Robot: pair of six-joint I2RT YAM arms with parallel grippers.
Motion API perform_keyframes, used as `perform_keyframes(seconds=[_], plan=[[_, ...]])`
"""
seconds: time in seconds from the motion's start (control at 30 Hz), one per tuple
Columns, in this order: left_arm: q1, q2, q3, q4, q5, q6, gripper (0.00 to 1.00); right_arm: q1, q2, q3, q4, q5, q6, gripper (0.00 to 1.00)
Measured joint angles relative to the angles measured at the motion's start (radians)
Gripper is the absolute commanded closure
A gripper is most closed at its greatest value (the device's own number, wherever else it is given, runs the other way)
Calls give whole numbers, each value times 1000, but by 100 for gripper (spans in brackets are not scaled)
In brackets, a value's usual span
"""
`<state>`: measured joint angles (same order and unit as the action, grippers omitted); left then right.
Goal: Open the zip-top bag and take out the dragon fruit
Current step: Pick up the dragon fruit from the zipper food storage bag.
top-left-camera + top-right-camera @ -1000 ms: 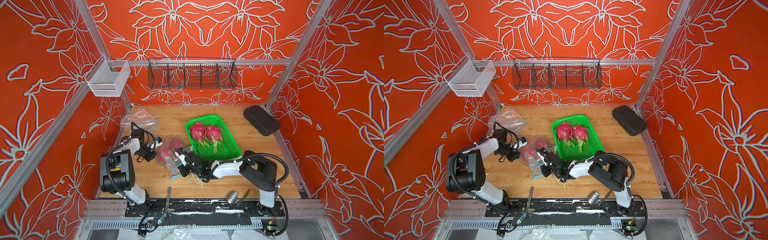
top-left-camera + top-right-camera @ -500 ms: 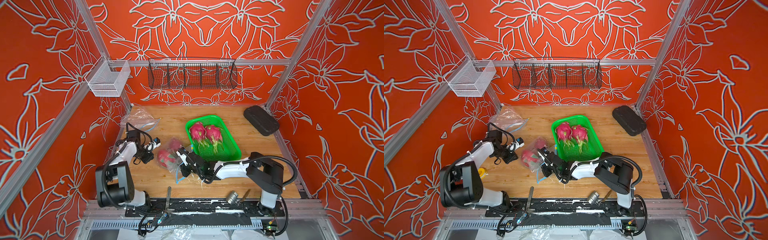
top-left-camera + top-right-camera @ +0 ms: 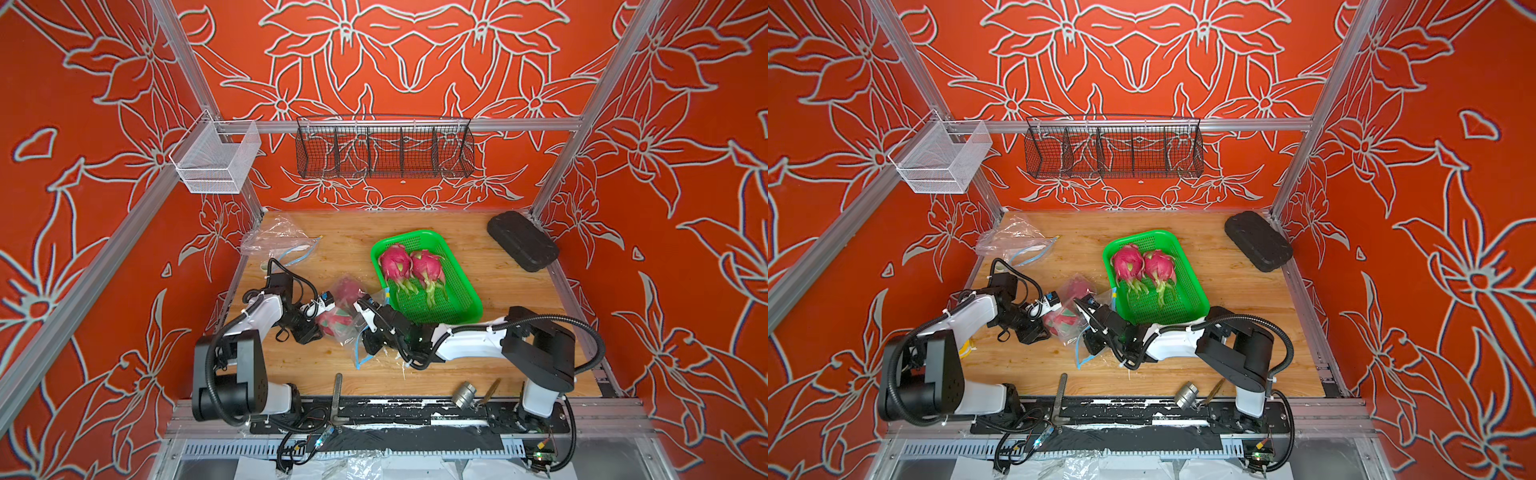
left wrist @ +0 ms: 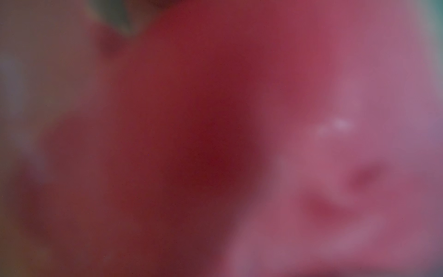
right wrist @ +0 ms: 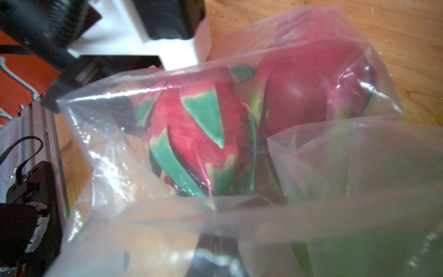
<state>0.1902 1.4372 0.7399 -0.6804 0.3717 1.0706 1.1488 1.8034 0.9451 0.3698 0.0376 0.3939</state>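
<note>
- Hardware lies nearest: a small metal cylinder (image 3: 464, 394) and a thin grey metal bar (image 3: 337, 388) rest at the front edge of the wooden tabletop (image 3: 498, 286).
- The right gripper (image 3: 362, 328) is clenched on the near edge of the clear zip-top bag with a blue seal (image 3: 350, 340). In the right wrist view the film (image 5: 107, 148) gathers at its tip.
- The left gripper (image 3: 319, 323) sits against the bag's opposite side. Its wrist view is only a red-pink blur, so it cannot be told whether its jaws are released or clamped.
- Two magenta-pink dragon fruit with green-tipped scales lie side by side inside the bag (image 5: 196, 134) (image 5: 311, 88).
- Just beyond the right gripper, the green perforated plastic tray (image 3: 457, 309) holds two more dragon fruit, touching each other (image 3: 395, 262) (image 3: 428, 268).
- Farther back, a second crumpled clear bag (image 3: 278, 239) lies at the left corner and a black oval pad (image 3: 521, 241) at the right.
- A black wire basket (image 3: 384, 147) and a white mesh basket (image 3: 216, 160) hang from the rear frame.
</note>
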Motion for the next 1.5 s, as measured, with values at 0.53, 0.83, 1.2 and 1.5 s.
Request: perform_keyframes(seconds=[0.53, 0.83, 1.2, 1.5], plan=[[-53, 122, 68, 159, -95, -168, 100, 4, -80, -29, -67, 69, -11, 100], [-19, 123, 75, 246, -246, -182, 100, 8, -218, -76, -150, 32, -32, 100], [-13, 204, 179, 349, -462, -280, 100, 21, -342, -109, -302, -32, -131, 100], [21, 247, 210, 353, -510, -320, 100, 18, -614, -114, -510, -9, -195, 100]])
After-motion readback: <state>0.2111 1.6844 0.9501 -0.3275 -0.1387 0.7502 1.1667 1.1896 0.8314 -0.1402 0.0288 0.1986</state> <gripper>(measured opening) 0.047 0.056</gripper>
